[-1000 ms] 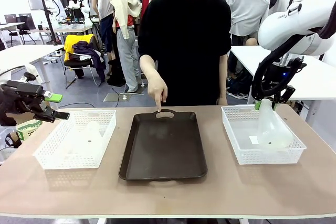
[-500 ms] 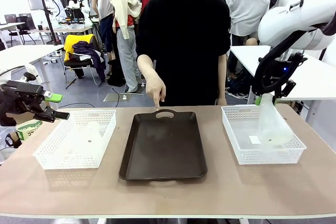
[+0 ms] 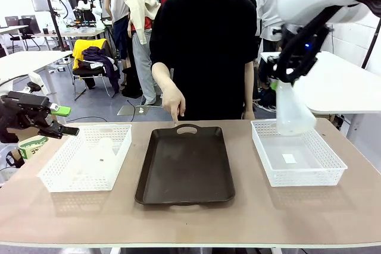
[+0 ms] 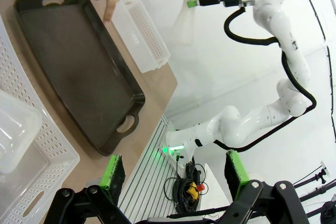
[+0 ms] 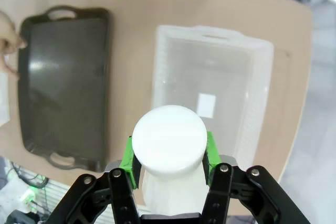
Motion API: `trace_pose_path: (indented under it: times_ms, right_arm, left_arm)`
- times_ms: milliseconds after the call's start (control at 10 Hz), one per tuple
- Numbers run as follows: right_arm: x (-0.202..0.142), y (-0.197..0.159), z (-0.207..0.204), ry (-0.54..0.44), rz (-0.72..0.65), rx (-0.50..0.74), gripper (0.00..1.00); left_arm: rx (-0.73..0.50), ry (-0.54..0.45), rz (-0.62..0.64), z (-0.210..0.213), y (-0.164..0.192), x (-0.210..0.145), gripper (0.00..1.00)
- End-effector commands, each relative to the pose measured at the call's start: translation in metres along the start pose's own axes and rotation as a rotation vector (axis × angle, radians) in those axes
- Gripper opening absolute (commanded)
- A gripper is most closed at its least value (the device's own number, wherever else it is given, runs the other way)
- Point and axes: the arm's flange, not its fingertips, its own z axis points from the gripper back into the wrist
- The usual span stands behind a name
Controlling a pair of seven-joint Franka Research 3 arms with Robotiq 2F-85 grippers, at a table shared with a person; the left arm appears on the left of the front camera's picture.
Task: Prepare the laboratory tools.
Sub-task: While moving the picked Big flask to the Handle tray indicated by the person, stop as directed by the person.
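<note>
left tool point(image 3: 63, 121): off the table's left edge, apart from the left basket. in the left wrist view the left tool point(image 4: 174, 174) has its green pads point(image 4: 113, 172) spread wide, with nothing between them.
left basket point(image 3: 55, 171): white mesh, near the table's left edge.
flask in left basket point(image 3: 102, 151): frosted white, seen through the mesh wall, resting inside the basket. whether it stands or lies cannot be told.
tray point(image 3: 184, 168): dark brown, at the table's middle, long side running from near edge to far edge, one handle at each end. its surface is bare.
person's hand point(image 3: 174, 102): at the far edge, index finger pointing down just above the tray's far handle.
right basket point(image 3: 300, 180): white mesh, near the table's right edge, with a small white label on its floor.
right tool point(image 3: 278, 81): above the far left part of the right basket, closed on the neck of the second flask. in the right wrist view its pads point(image 5: 127, 157) press on both sides of the flask.
held flask point(image 3: 292, 110): frosted white, hanging neck up and slightly tilted, in the air and clear of the basket floor.
</note>
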Motion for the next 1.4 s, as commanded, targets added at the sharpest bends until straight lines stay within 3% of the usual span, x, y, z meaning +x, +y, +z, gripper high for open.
trace_pose_path:
  times_ms: [0, 300, 600, 900, 1300]
  right_arm:
    - [0.017, 0.041, 0.000, -0.029, 0.104, 0.012, 0.00]
    - [0.028, 0.134, 0.003, -0.006, 0.299, 0.015, 0.00]
    - [0.039, 0.197, -0.030, 0.078, 0.399, 0.046, 0.00]
    - [0.041, 0.232, -0.073, 0.141, 0.408, 0.078, 0.00]
    - [0.047, 0.245, -0.120, 0.268, 0.459, 0.153, 0.00]
  left_arm:
    - [-0.013, -0.007, -0.016, 0.002, -0.001, 0.000, 1.00]
    - [-0.013, -0.007, -0.016, 0.002, -0.001, 0.000, 1.00]
    - [-0.013, -0.007, -0.016, 0.002, -0.001, 0.000, 1.00]
    - [-0.013, -0.007, -0.016, 0.002, -0.001, 0.000, 1.00]
    - [-0.013, -0.007, -0.016, 0.002, -0.001, 0.000, 1.00]
